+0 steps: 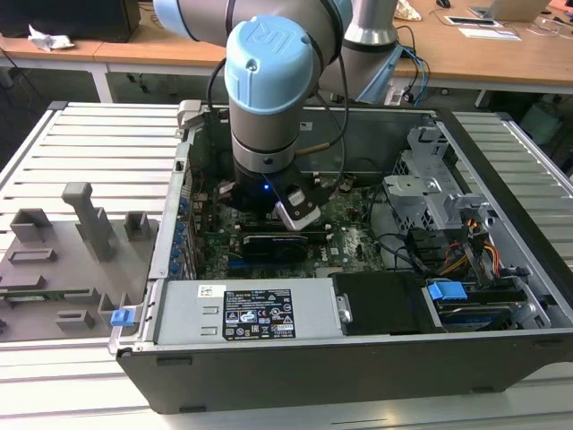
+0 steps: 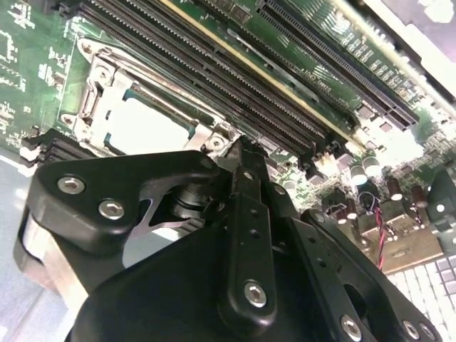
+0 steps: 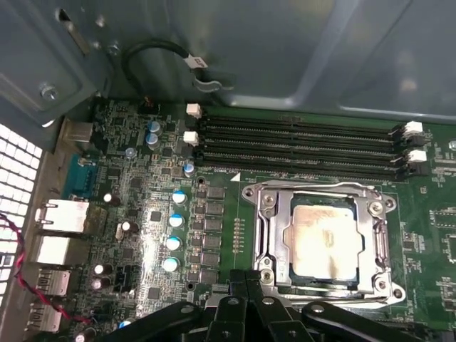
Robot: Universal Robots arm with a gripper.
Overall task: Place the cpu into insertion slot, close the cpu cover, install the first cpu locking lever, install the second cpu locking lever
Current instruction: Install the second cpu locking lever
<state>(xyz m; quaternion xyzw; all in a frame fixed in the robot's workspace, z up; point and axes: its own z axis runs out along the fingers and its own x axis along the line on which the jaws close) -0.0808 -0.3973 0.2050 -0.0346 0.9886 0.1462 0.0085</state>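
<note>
The cpu (image 3: 320, 242), flat pale square, sits socketed.

A ribbed white-grey worktable (image 1: 81, 143) spans the exterior view. Behind it, along the far edge, stand wooden desks (image 1: 107, 47) bearing scattered papers (image 1: 488, 27) and crumpled white material (image 1: 49, 38). Lighting is even and diffuse.
</note>
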